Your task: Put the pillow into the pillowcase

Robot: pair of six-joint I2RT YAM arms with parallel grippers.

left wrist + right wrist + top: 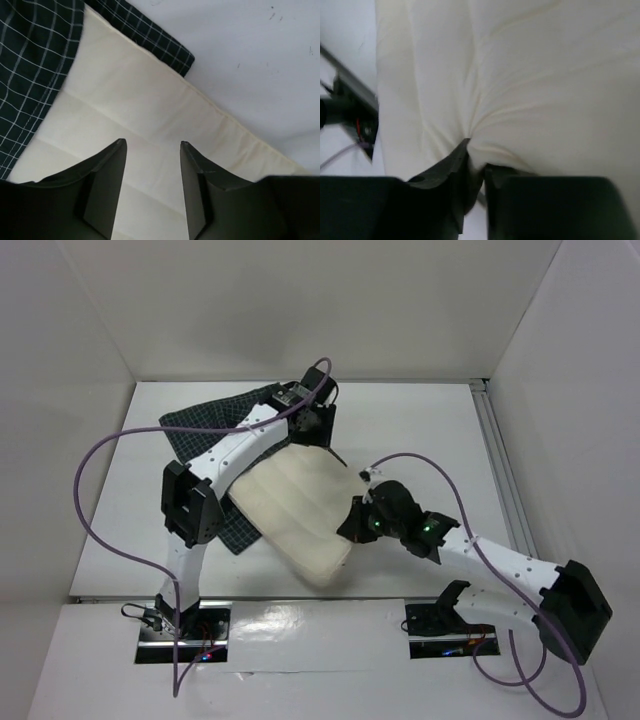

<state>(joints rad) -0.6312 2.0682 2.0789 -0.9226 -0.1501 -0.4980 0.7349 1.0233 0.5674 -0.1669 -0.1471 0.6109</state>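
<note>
- Upper left of the overhead view: the pillowcase (205, 422), dark with a white check, lies rumpled on the bench (430, 430), partly under the left arm (235, 452).
- Only the left wrist view shows the left pincer (152, 145) spread and empty above cream cloth.
- Centre: the pillow (295, 510), plump and creased, lies diagonally, partly on the pillowcase.
- Only the right wrist view shows the right pincer (475, 162) pinching a puckered fold of the pillow.

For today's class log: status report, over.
Left gripper open over pillow. Right gripper shut on pillow edge. Pillow mostly outside pillowcase. No obstacle seen.
</note>
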